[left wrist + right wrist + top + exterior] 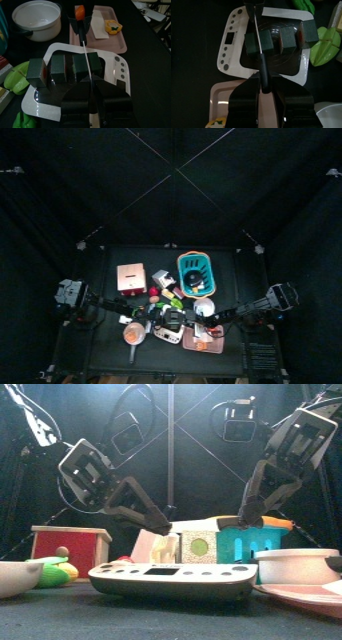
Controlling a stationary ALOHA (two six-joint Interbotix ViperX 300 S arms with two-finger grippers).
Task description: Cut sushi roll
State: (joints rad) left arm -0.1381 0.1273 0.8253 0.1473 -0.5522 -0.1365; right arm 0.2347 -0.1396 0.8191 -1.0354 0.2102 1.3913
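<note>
**Knife over the roll, near centre**

Knife (83, 50): thin pale blade, orange at its far end, clamped tight between the left gripper (90, 94) jaws. It lies across the sushi roll (63, 67), dark green pieces on a white board (121, 57), near-middle of the table. Right gripper (264, 89) hangs above the same roll; it grips the knife too. Pink tray (125, 42) and white bowl (37, 17) sit to the right

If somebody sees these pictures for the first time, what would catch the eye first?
Probably the dark sushi roll, already in several pieces, on the white board at the table's front. A knife with an orange tip lies across it, held by the left end effector. Behind, a white bowl stands beside a pink tray.
</note>
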